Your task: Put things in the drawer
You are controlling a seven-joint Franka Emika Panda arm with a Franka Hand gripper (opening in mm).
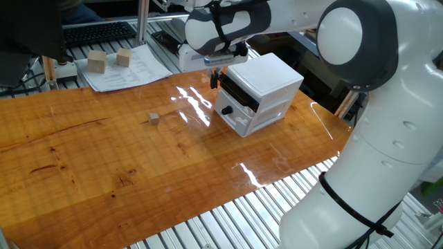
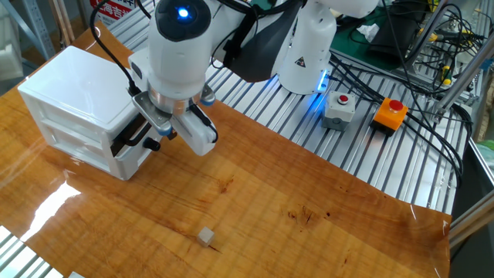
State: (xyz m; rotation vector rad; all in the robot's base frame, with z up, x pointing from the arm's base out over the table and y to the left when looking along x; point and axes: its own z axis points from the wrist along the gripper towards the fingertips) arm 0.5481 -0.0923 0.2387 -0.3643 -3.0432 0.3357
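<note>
The tiny tan cube (image 1: 154, 119) lies alone on the wooden table, left of the cabinet; the other fixed view shows this cube (image 2: 204, 237) near the front edge. The drawer (image 1: 239, 93) is the black-fronted upper one of the small white cabinet (image 1: 266, 76), and it looks pulled out a little. My gripper (image 1: 214, 77) points down right at the drawer's front, its fingers (image 2: 157, 130) just clear of the black face of the drawer (image 2: 128, 136). The hand hides the gap between the fingers.
Two larger tan blocks (image 1: 97, 62) (image 1: 123, 57) rest on paper sheets at the far left, beside a keyboard (image 1: 100, 31). A round black knob (image 1: 226, 110) marks the lower drawer. Button boxes (image 2: 340, 108) (image 2: 390, 113) and cables sit beyond the table.
</note>
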